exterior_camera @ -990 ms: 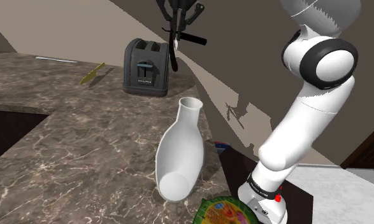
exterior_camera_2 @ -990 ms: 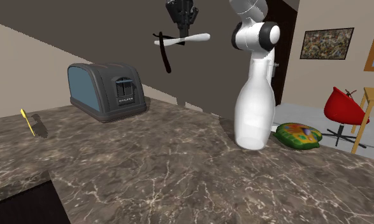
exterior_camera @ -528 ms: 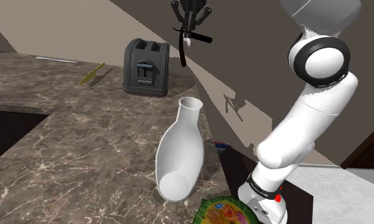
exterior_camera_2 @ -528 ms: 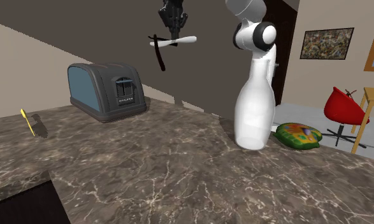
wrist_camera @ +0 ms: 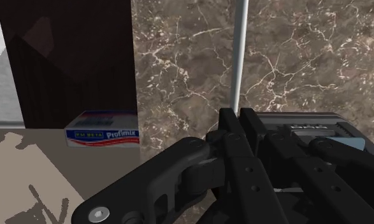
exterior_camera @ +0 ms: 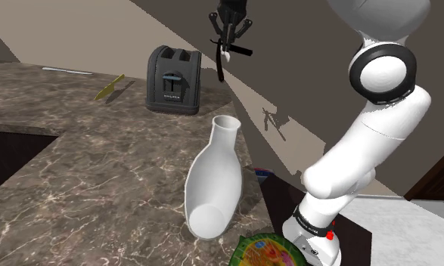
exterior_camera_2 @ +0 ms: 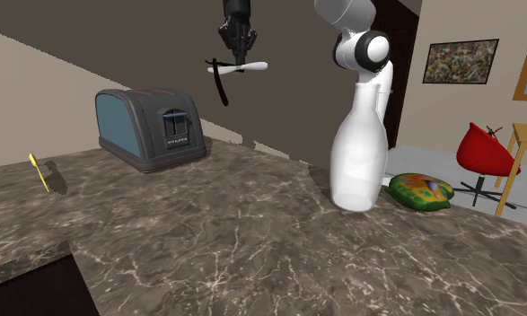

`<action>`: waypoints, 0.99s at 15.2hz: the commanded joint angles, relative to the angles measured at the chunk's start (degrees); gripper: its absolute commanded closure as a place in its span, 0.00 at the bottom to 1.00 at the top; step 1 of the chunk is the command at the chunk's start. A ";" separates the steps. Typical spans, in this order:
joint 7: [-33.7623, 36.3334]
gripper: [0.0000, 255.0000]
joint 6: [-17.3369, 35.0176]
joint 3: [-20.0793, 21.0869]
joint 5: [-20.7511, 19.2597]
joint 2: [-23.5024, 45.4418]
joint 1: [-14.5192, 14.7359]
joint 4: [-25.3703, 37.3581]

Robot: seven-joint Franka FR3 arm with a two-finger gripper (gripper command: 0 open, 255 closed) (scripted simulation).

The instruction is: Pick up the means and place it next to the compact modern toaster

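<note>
Dark marble counter (exterior_camera: 76, 174) spanned the shoulder view's lower left, with the toaster (exterior_camera: 173, 79) at upper centre. Gripper (exterior_camera: 228, 47) sat at top centre, clamped on the razor (exterior_camera: 220, 69), which hung in the air up-right of the toaster. White vase (exterior_camera: 216, 177) stood mid-frame

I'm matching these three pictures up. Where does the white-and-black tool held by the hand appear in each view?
Shoulder view: the white-and-black tool is near the top, around the middle, clasped in the hand, above and right of the toaster.
Second exterior view: it is near the top, left of middle, above and right of the toaster.
Wrist view: its white arm runs straight out from the hand's grip, with the toaster beside.
Shared landmark: the dark toaster.
</note>
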 commanded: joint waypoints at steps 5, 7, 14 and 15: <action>-2.80 1.00 5.90 -1.97 2.59 -5.27 -0.87 -10.45; -3.48 1.00 7.69 -2.41 3.17 -6.63 -0.93 -13.46; -5.36 1.00 13.58 -3.43 4.72 -10.48 -0.85 -22.85; -5.58 1.00 14.38 -3.53 4.89 -10.93 -0.82 -24.07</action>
